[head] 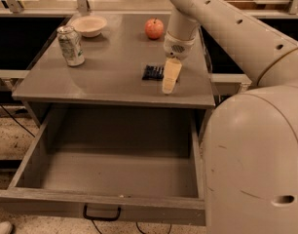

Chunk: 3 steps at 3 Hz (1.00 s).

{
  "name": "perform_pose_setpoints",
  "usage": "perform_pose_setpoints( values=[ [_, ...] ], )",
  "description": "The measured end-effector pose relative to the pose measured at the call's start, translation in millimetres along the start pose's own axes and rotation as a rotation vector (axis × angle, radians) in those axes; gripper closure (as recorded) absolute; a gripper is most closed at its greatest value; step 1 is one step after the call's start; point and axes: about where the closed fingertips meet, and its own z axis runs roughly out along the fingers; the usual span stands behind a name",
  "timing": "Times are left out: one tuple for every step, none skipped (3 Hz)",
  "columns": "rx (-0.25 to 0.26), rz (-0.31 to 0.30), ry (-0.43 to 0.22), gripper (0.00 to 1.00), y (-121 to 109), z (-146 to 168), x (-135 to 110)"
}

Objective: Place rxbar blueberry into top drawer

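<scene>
The rxbar blueberry (pixel 152 72), a small dark navy bar, lies flat on the grey cabinet top (pixel 105 77), right of centre. My gripper (pixel 169 82) hangs from the white arm and points down at the bar's right end, partly covering it. A pale finger (pixel 170 75) shows in front of the bar. The top drawer (pixel 51 201) is pulled wide open below the cabinet top, with a black handle (pixel 101 213) on its front panel. Its inside looks bare.
A silver-green drink can (pixel 71 45) stands at the left of the top. A white bowl (pixel 89 25) sits at the back left, a red apple (pixel 154 28) at the back. My large white arm body (pixel 256 150) fills the right side.
</scene>
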Motion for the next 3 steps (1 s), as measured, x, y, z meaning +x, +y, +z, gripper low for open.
perform_pose_setpoints(
  values=[
    [-0.010, -0.002, -0.012, 0.20, -0.9, 1.1, -0.3],
    [-0.020, -0.007, -0.021, 0.20, -0.6, 1.6, 1.2],
    [-0.018, -0.010, -0.049, 0.36, -0.2, -0.9, 2.6]
  ],
)
